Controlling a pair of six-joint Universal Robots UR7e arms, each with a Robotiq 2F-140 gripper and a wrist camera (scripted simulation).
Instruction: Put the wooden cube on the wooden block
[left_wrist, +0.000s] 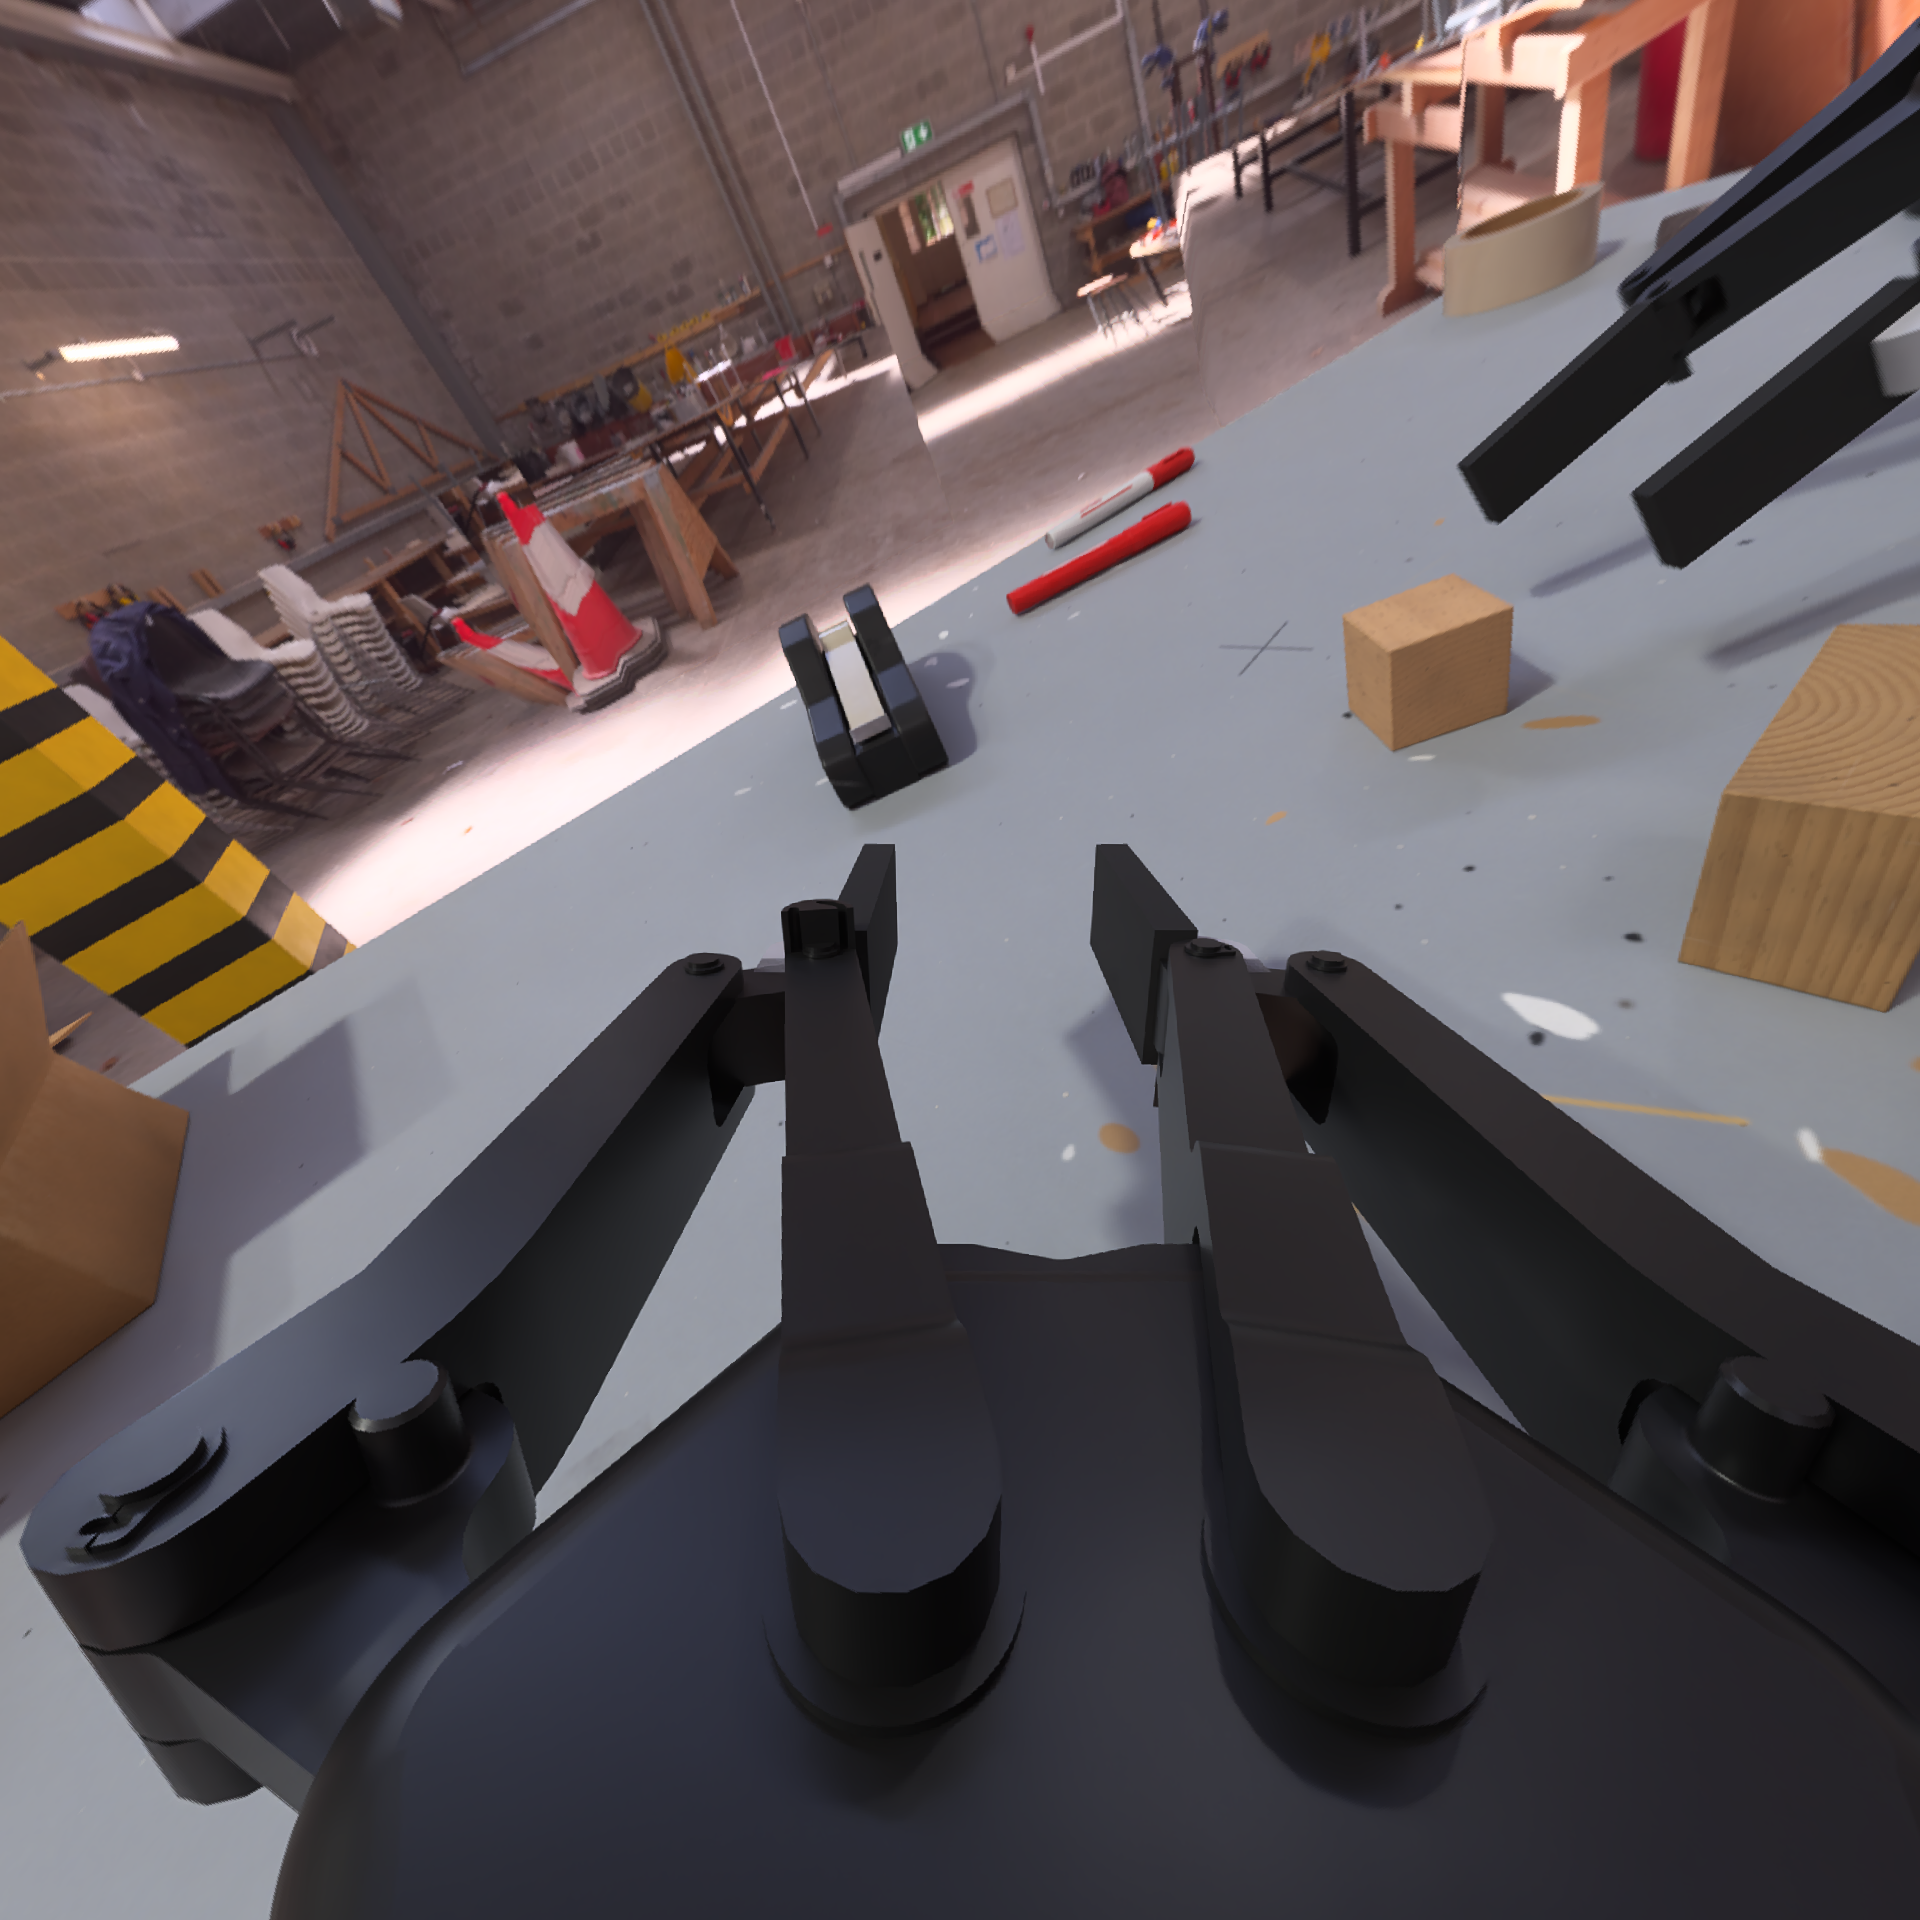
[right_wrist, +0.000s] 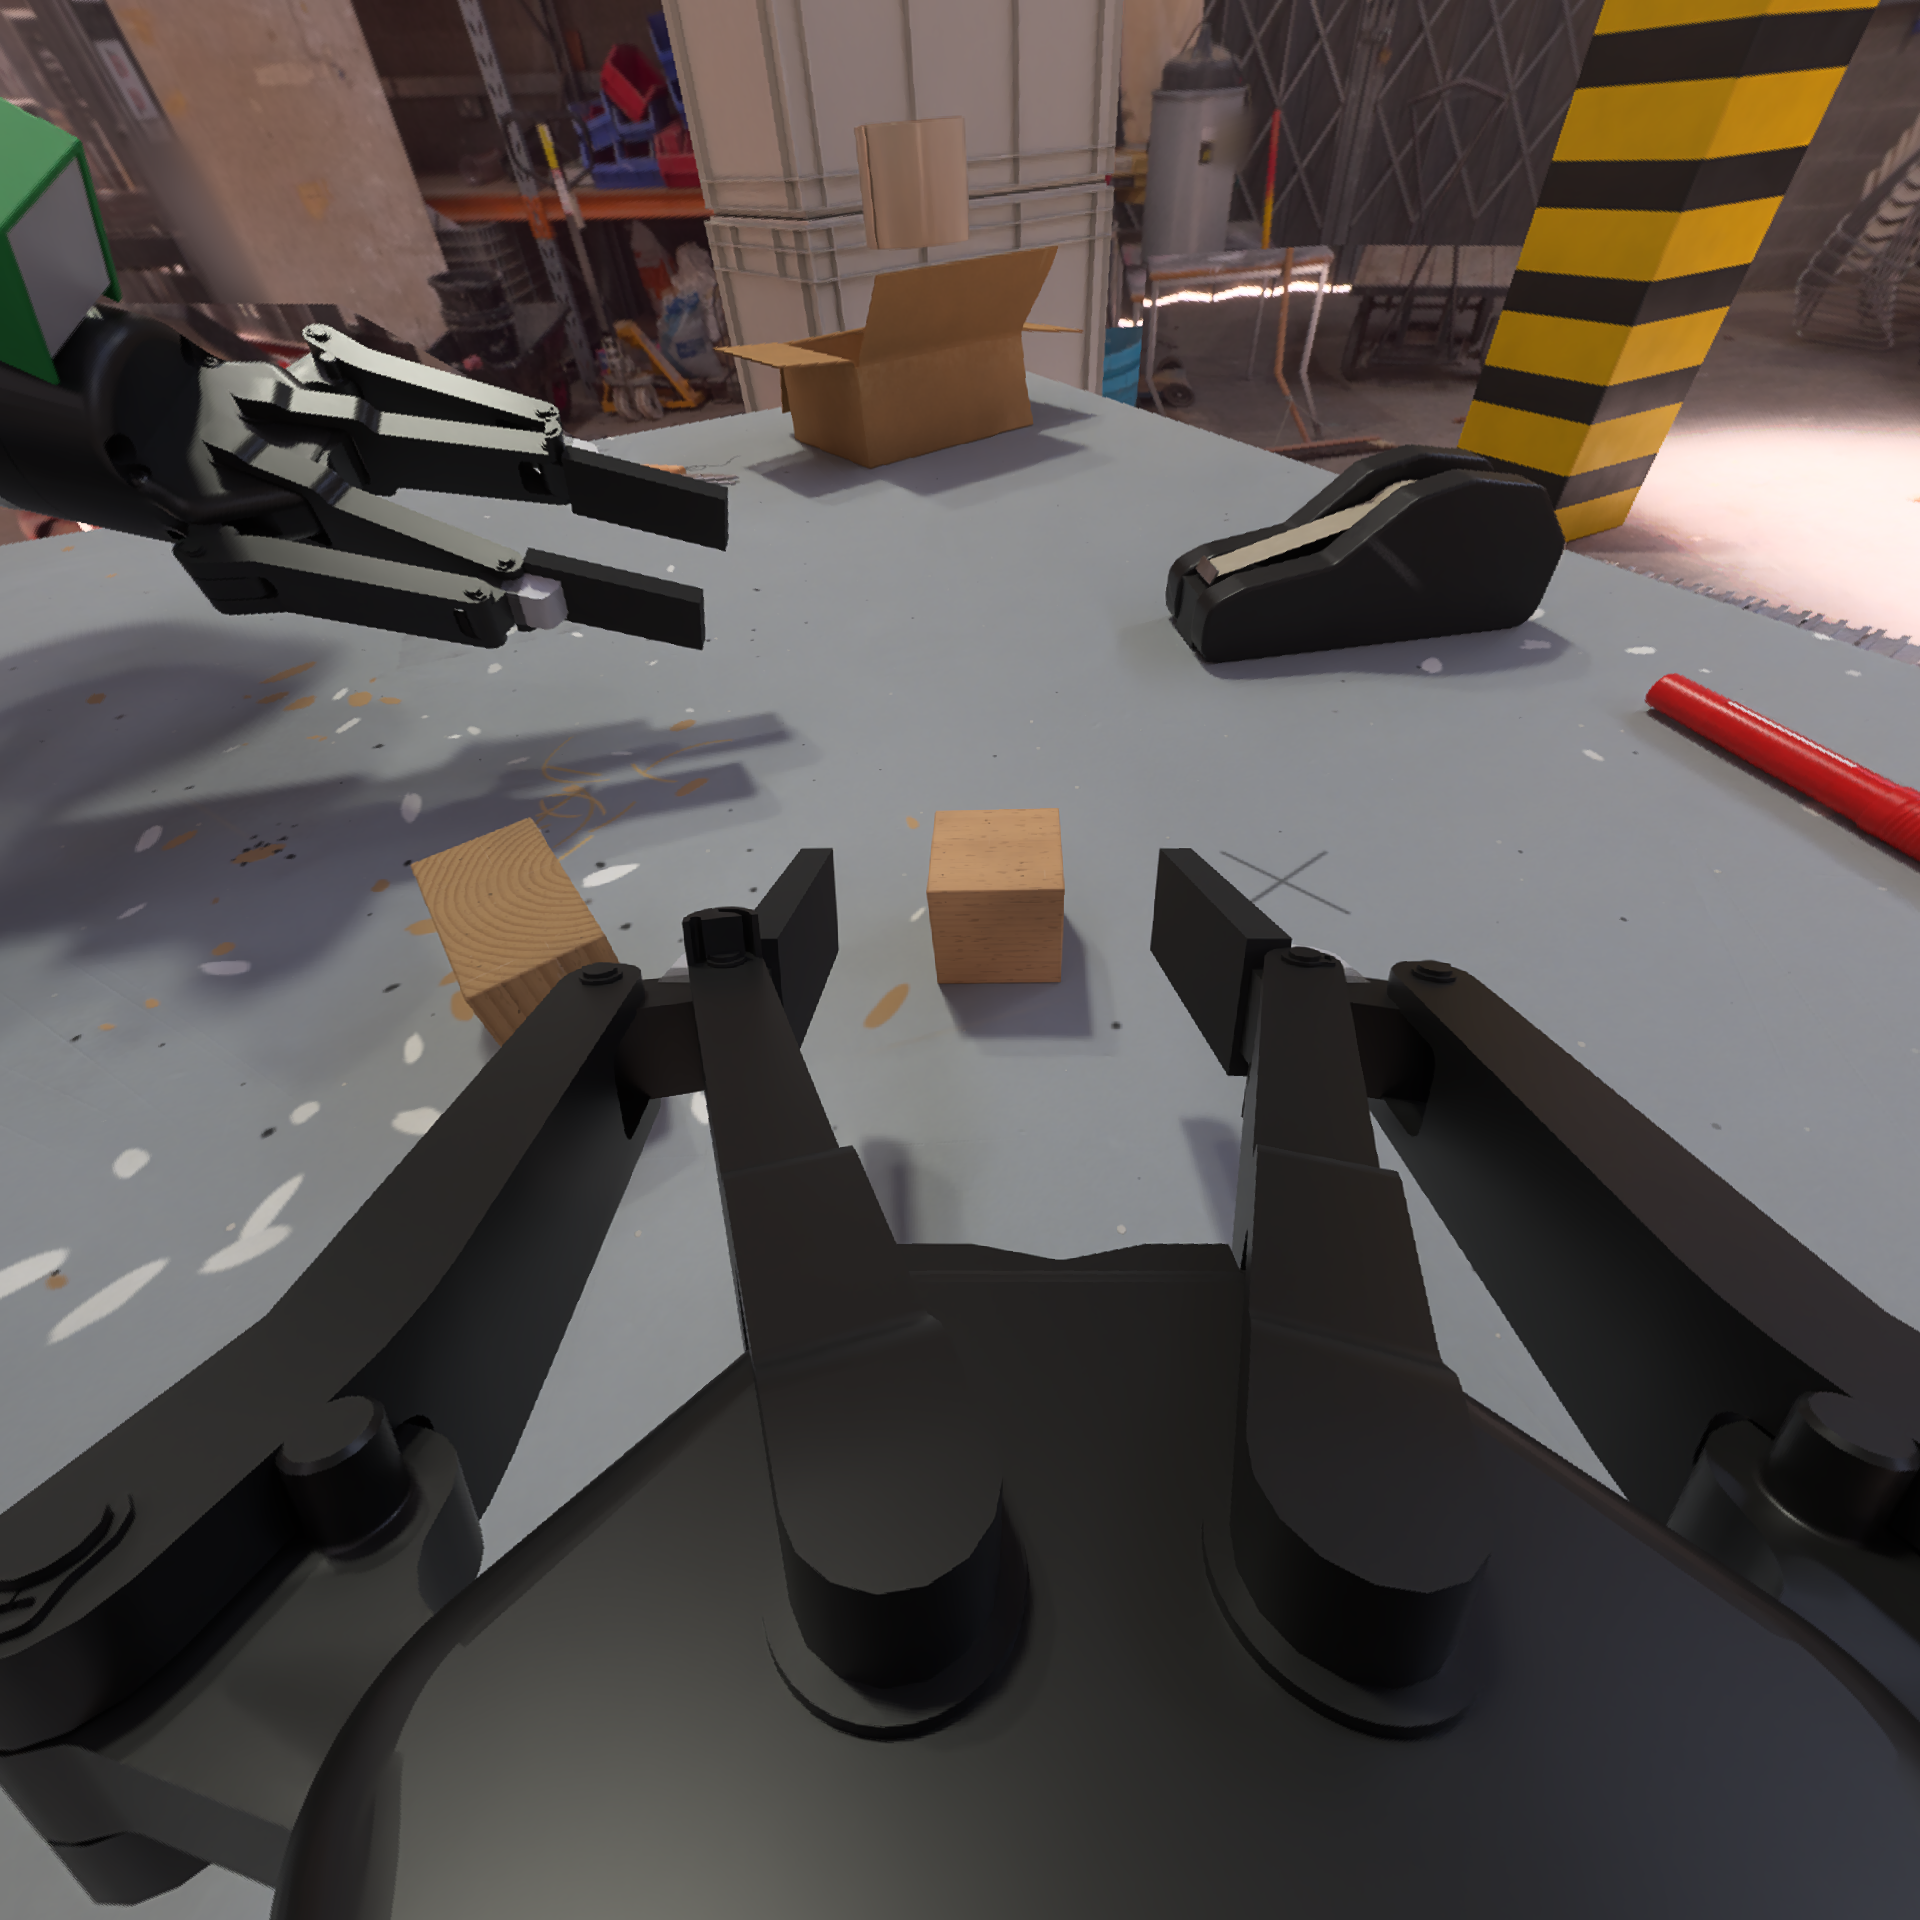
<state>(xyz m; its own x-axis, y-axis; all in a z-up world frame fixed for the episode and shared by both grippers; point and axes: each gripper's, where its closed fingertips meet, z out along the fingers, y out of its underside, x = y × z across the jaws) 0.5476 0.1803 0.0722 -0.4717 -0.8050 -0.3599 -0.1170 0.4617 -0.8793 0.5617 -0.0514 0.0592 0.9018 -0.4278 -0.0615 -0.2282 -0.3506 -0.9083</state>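
Note:
The small wooden cube (right_wrist: 995, 896) stands on the grey table (right_wrist: 1039, 665), just ahead of my open right gripper (right_wrist: 995, 899) and in line with the gap between its jaws. The larger wooden block (right_wrist: 509, 925), with ring grain on its end, lies to the cube's left, partly behind my left finger. In the left wrist view the cube (left_wrist: 1425, 661) and the block (left_wrist: 1829, 831) lie to the right. My left gripper (left_wrist: 992, 896) is open and empty over bare table. The right gripper (left_wrist: 1569, 514) shows at the upper right there; the left gripper (right_wrist: 712, 569) shows at the left in the right wrist view.
A black tape dispenser (right_wrist: 1371, 561) (left_wrist: 862, 696) stands near the far edge. Two red markers (left_wrist: 1101, 561) (left_wrist: 1122, 497) lie beyond the cube; one shows in the right wrist view (right_wrist: 1787, 769). An open cardboard box (right_wrist: 914, 364) and a tape roll (left_wrist: 1522, 249) stand near table edges.

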